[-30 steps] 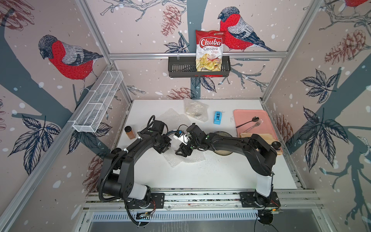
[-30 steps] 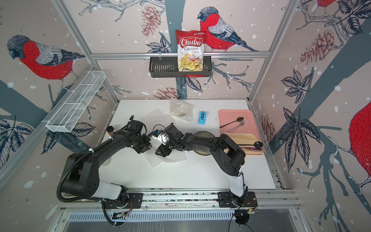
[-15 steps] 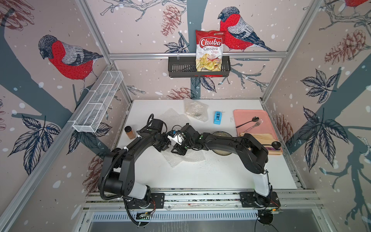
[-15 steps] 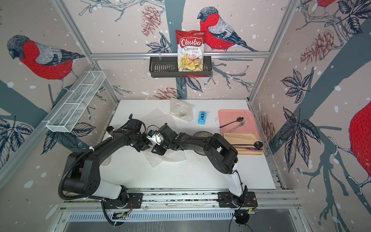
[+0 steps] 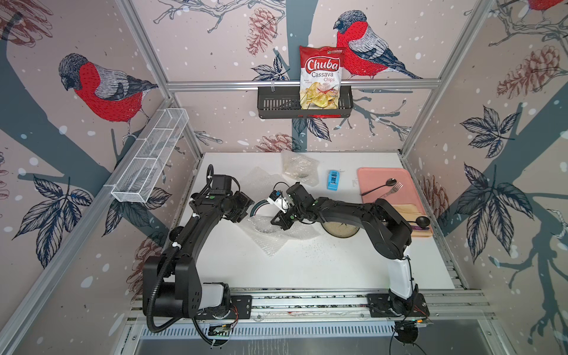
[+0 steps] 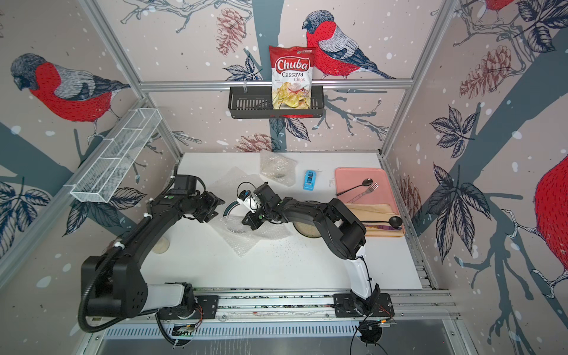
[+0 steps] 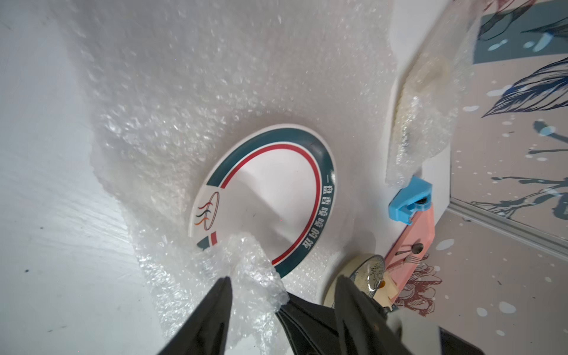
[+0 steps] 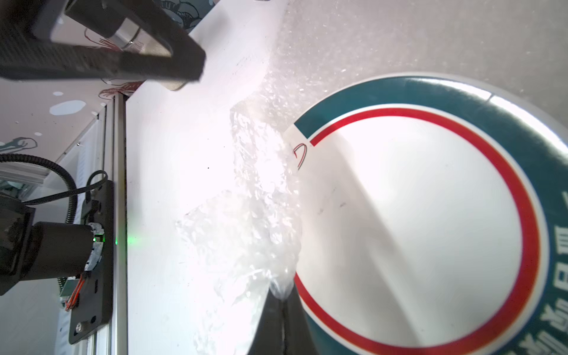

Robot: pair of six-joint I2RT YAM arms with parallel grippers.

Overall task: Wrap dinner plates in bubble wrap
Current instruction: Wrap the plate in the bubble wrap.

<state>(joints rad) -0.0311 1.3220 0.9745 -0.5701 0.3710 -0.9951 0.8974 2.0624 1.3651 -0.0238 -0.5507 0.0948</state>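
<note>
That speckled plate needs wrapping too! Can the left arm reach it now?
Probably not: the speckled plate lies partly under the right arm, which stands between it and the left gripper.

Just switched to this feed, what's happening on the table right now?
Both arms are working on a teal-rimmed plate that lies on a sheet of bubble wrap. The right gripper is shut on a fold of the wrap folded up over the plate's edge. The left gripper is open next to that fold, gripping nothing. Most of the plate is uncovered. A wrapped plate sits at the back, and a speckled plate lies bare beside the pink tray.
</note>
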